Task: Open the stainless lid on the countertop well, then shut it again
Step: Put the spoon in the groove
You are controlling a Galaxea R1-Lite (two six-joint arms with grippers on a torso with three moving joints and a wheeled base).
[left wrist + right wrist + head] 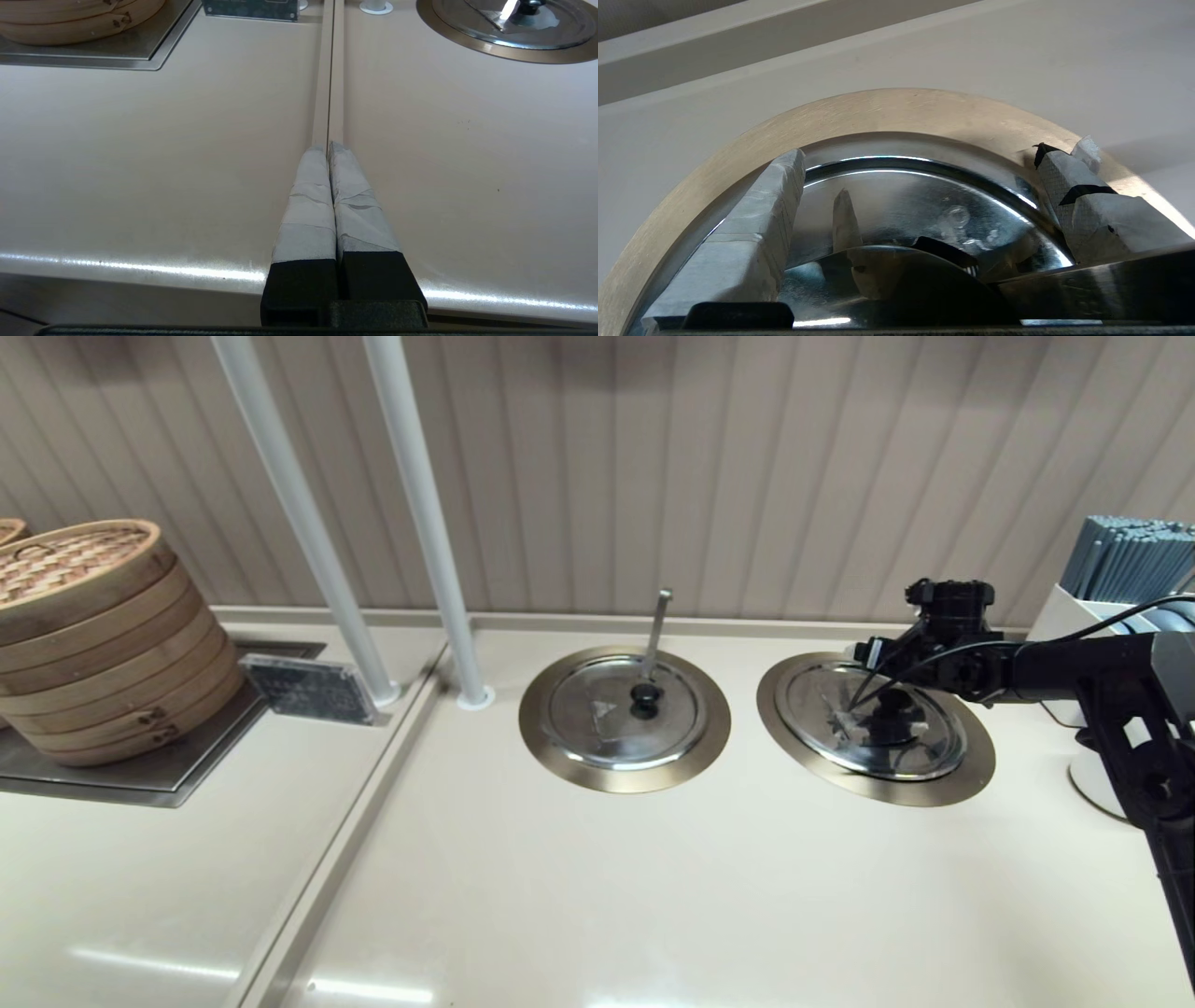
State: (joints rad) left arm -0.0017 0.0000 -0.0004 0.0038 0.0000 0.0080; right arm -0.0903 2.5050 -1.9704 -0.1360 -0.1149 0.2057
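Two round wells sit in the beige countertop [597,896]; bamboo steamer stack [103,644] at far left. We note the right-hand countertop well, wide bronze-coloured collar [971,775], is covered: round shiny stainless lid [934,747] lies seated flat in it. Twin steel lid [597,709] w/ upright ladle handle [658,625] is just left of it, apart. Right gripper [929,154] is low over the task lid, taped fingers [752,233] spread wide either side of the small black centre knob [892,721], nothing clamped. Left gripper [329,147] is parked above the counter's seam nr front edge, fingers pressed together, empty.
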